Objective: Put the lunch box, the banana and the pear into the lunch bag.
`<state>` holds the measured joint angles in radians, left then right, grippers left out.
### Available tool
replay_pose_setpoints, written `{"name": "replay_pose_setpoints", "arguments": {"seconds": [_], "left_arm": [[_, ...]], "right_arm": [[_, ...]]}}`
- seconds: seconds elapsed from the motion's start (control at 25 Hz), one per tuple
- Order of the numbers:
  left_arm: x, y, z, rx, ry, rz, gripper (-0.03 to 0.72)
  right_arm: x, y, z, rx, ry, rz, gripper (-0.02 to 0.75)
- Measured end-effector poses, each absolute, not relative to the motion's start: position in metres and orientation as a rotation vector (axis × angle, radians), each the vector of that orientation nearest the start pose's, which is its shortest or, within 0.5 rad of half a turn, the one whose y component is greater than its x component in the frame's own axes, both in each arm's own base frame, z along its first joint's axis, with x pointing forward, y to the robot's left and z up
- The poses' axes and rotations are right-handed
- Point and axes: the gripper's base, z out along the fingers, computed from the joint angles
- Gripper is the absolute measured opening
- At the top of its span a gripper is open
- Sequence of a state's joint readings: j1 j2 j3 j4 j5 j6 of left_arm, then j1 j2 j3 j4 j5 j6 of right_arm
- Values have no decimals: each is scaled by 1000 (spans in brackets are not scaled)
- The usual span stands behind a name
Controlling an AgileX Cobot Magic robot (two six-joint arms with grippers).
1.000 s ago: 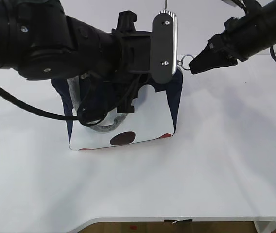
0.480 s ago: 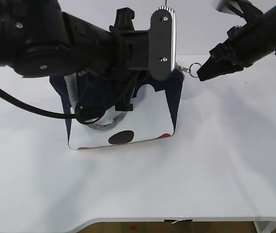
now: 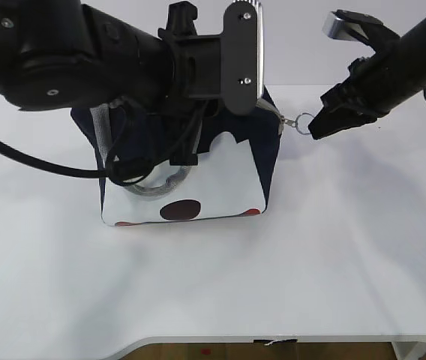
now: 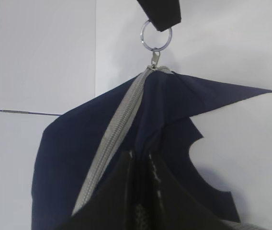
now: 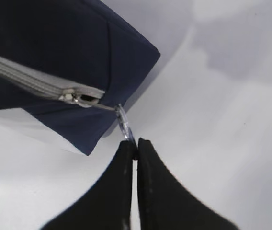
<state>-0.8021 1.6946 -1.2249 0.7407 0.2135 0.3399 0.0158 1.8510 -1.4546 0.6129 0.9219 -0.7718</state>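
The navy lunch bag (image 3: pixel 190 184) with its white lower patch stands mid-table, under my left arm. In the left wrist view my left gripper (image 4: pixel 143 160) is shut on a fold of the bag's navy fabric (image 4: pixel 78 153) beside the grey zipper (image 4: pixel 119 127). My right gripper (image 3: pixel 316 127) is shut on the metal ring pull (image 3: pixel 301 122) at the bag's right top corner. The right wrist view shows the ring (image 5: pixel 125 125) pinched at the tips of my right gripper (image 5: pixel 137 143), with the slider (image 5: pixel 81 98) at the corner. The lunch box, banana and pear are out of view.
A white table (image 3: pixel 333 255) surrounds the bag, and its front edge (image 3: pixel 273 339) runs along the bottom of the exterior view. My bulky left arm and its camera mount (image 3: pixel 241 56) cover the bag's top. A grey webbing handle (image 3: pixel 157 187) hangs over the bag's front.
My right gripper has moved right and slightly down with the ring pull held. The bag's top corner followed it, and the left arm rose a little.
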Motion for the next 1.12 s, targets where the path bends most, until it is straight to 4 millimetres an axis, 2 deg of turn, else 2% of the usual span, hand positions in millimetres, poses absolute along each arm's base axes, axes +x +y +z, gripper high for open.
{"name": "replay_pose_setpoints", "arguments": {"seconds": [0.4, 0.76, 0.88, 1.04, 1.12], "left_arm": [[280, -270, 283, 1646, 1334, 316, 19], [280, -269, 283, 1634, 1355, 300, 36], [278, -268, 286, 1612, 1376, 279, 126], [276, -267, 290, 1575, 1403, 241, 305], [276, -268, 290, 1562, 1418, 222, 352]], "right_arm": [[401, 47, 233, -605, 2574, 528, 6], [401, 48, 229, -604, 2594, 544, 23], [401, 48, 227, -607, 2601, 544, 100], [402, 48, 227, -595, 2599, 557, 289], [402, 49, 228, -578, 2591, 576, 365]]}}
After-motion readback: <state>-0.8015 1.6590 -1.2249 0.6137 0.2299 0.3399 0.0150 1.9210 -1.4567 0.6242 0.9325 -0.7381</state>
